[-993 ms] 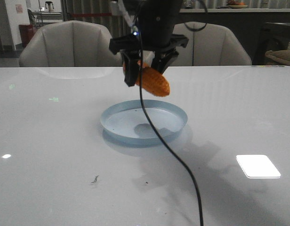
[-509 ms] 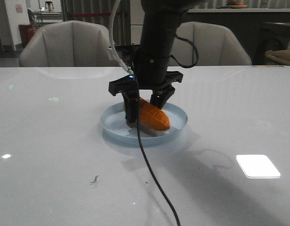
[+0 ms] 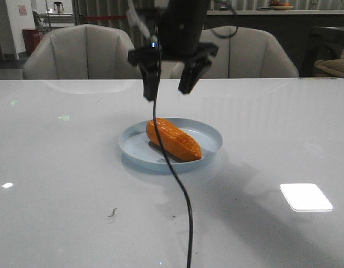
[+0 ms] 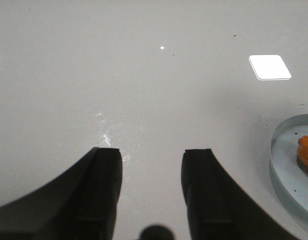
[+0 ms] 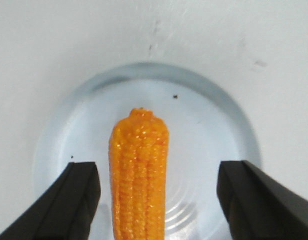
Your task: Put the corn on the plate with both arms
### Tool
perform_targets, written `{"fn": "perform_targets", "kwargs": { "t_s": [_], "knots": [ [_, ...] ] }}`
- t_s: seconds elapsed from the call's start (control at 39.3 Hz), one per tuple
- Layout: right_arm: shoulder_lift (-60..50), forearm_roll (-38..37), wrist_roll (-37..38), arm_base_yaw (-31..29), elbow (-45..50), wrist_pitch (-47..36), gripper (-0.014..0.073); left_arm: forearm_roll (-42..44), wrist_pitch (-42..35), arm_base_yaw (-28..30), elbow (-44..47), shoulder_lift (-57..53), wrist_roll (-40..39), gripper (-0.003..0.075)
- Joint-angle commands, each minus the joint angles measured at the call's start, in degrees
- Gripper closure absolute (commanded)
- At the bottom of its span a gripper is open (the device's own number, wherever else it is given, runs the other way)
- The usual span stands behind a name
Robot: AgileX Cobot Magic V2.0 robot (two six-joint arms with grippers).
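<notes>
Near the worktop's middle, the corn lies free on the plate; it looks light, stiff and bumpy, best gripped mid-cob. Above hangs the right claw, spread wide and empty. Left claw likewise parted.

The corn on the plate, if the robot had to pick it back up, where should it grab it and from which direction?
Probably across the thick middle of the corn, coming straight down from above. It lies flat on the plate, so its sides are free while the low rim blocks a sideways approach. The right gripper hangs open directly above, jaws straddling the cob's width in the right wrist view.
</notes>
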Motion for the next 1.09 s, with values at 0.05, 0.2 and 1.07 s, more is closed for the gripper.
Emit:
{"fn": "perform_targets", "kwargs": {
  "t_s": [0.05,0.2,1.07],
  "knots": [
    [-10.7,-0.5,3.9,-3.7,-4.9,-0.3,-0.0001,0.2,-4.4,0.1,-1.6,-1.1,0.1,0.0353],
    [-17.8,-0.9,3.8,-8.4,-4.9,1.8,-0.0001,1.2,-4.4,0.1,-1.6,-1.1,0.1,0.0353],
    [-64.1,-0.3,-1.5,-26.6,55.1,-21.1,-0.0001,1.6,-5.6,0.1,-1.6,-1.1,0.1,0.0353]
  ]
}}
